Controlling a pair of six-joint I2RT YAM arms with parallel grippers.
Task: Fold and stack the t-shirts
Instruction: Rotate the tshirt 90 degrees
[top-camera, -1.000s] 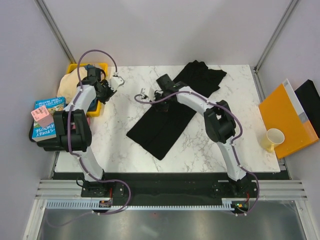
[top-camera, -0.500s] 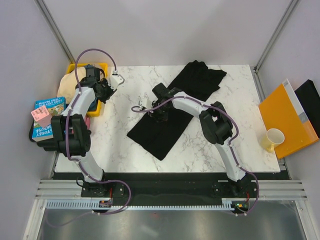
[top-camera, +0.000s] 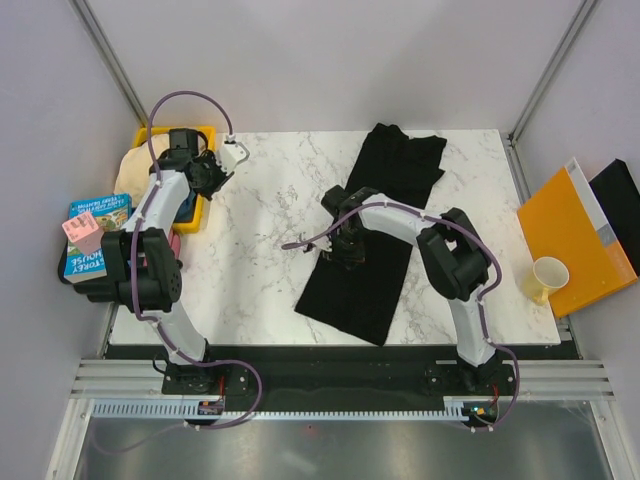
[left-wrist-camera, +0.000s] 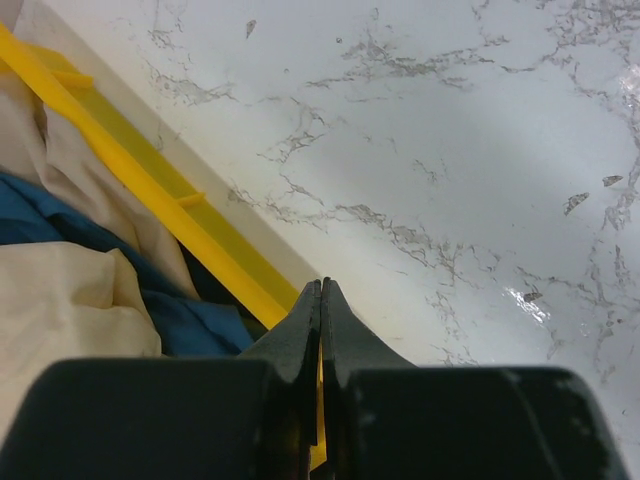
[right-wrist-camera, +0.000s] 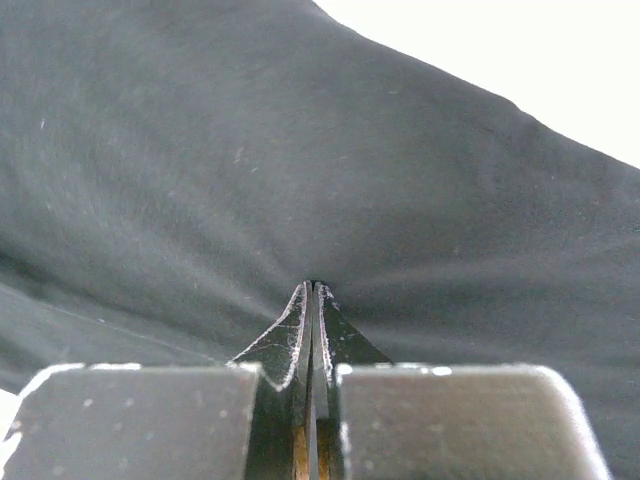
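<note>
Marble table (top-camera: 250, 260), black t-shirt (right-wrist-camera: 200, 150) fold between right end effector (right-wrist-camera: 313, 290) tips

My overhead feed shows a white, grey-veined marble-patterned bench (top-camera: 240, 275) under soft, even light. Plain pale wall panels (top-camera: 330, 60) enclose it, silver metal corner posts (top-camera: 110, 60) slant at the back, and a slotted aluminium rail (top-camera: 330, 382) lines the near edge.

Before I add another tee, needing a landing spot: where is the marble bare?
Bare: between the yellow bin and the black t-shirt, and between that shirt and the marble table's right edge. Crowded: the bin, holding a beige tee and a blue tee.
</note>
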